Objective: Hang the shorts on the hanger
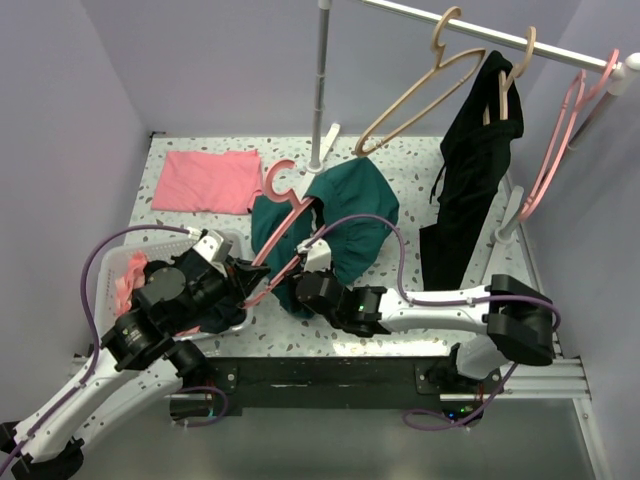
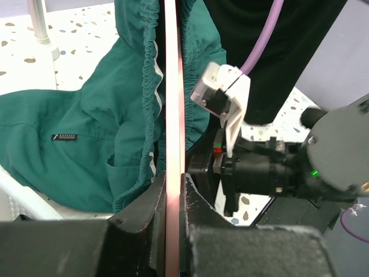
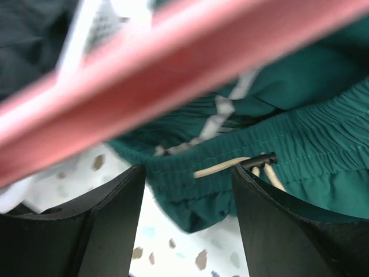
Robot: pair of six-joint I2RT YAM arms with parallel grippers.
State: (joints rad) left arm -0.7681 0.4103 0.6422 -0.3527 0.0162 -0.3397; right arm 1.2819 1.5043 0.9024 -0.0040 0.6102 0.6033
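Speckled bench [image 1: 420, 160], lilac walls [image 1: 200, 60], rail [image 1: 500, 35] over the far edge. The shorts [image 1: 355, 215] lie bunched mid-bench, not hung yet.

Your left gripper [image 2: 173, 186] is clamped on one arm of the hanger [image 2: 174, 104], hook pointing at the far edge. Teal fabric sits on both sides of that arm; can't tell if it's threaded through. Right gripper [image 3: 187, 173] is open, jaws straddling the waistband [image 3: 311, 138] beside the drawstring [image 3: 222, 167], holding nothing. The shorts look light and limp and will likely sag and slip off thin smooth plastic, so take the elastic waistband, not loose leg cloth. The hanger looks thin and probably flexes. The bench top is flat and hard, so fabric should drag easily. Pink cloth [image 1: 205, 180] at the far-left corner, white basket [image 1: 104, 290] at the near-left edge.
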